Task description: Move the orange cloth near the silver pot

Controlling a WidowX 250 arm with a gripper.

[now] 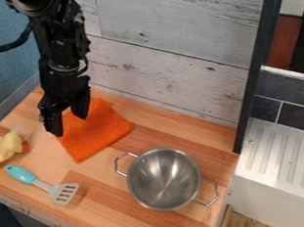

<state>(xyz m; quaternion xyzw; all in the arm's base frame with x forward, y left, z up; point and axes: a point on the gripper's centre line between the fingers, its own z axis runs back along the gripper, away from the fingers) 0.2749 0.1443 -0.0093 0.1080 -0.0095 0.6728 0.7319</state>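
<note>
- The black robot arm (62, 58) is entering from the upper left of the view and is pointing downward, with a black cable (6, 48) looping out beside it.
- The hand (68, 123) is hanging over the upper-left part of the orange cloth; it is standing open, its two fingers spread apart, with orange fabric and wood showing between them.
- The orange cloth (97, 134) is lying roughly flat on the wooden bench (116, 216), up and to the left of the silver pot; its nearest edge is stopping short of the pot, and bare wood is showing between the two.
- The silver pot (162, 176) is standing upright and uncovered toward the lower right of the bench, its two wire handles extending toward the upper left and the lower right.
- A slotted spatula (62, 193) is lying to the left of the pot and below the cloth, its turquoise grip pointing to the upper left and its grey head to the lower right.
- A pale yellow object (5, 149) is resting at the left edge of the view, above the spatula.
- A whitewashed plank wall (169, 31) is rising behind the bench, and a ridged white drainboard (285, 160) is occupying the lower right, beyond a dark post (258, 54).
</note>
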